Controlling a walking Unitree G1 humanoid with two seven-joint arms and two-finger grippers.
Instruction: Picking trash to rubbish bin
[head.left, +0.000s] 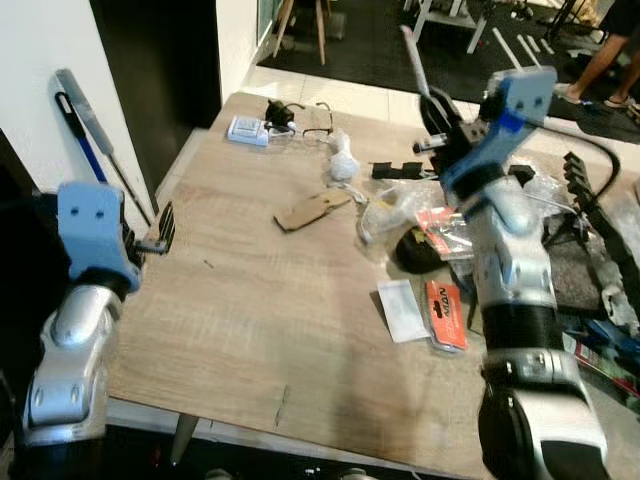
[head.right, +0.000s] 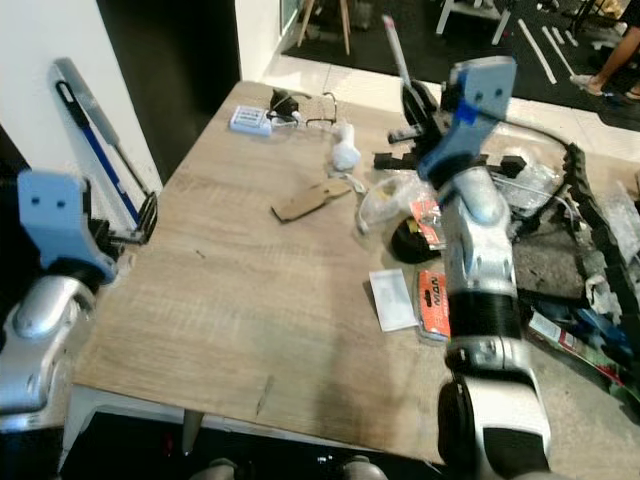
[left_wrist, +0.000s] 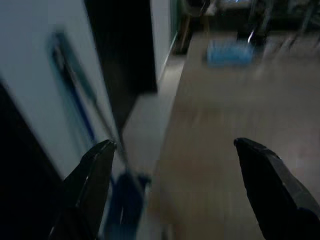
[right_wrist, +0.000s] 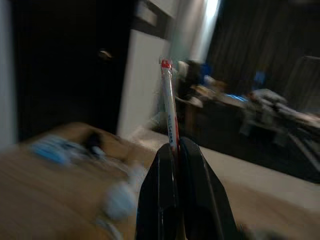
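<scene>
Left eye view: the right gripper (head.left: 432, 108) is raised over the table (head.left: 240, 300) at about 1 o'clock, fingers clamped on a thin white stick (head.left: 415, 60) with a reddish tip, which points up and away. That looks like trash lifted clear for carrying to a bin. More litter lies below it: a cardboard scrap (head.left: 312, 210), crumpled plastic (head.left: 390, 212), a white slip (head.left: 403, 310) and an orange packet (head.left: 446, 315). The left gripper (head.left: 160, 232) is moving at the table's 9 o'clock edge.

Right eye view: the same wooden top, a blue-handled tool (head.right: 95, 140) against the white wall at 10 o'clock, a person's leg (head.right: 615, 50) at 2 o'clock on dark floor.

Left wrist view: the fingers (left_wrist: 95, 185) stand wide apart, holding nothing.

Right wrist view: the stick rises straight from the closed fingers (right_wrist: 160, 195); the room behind is dim and blurred.
</scene>
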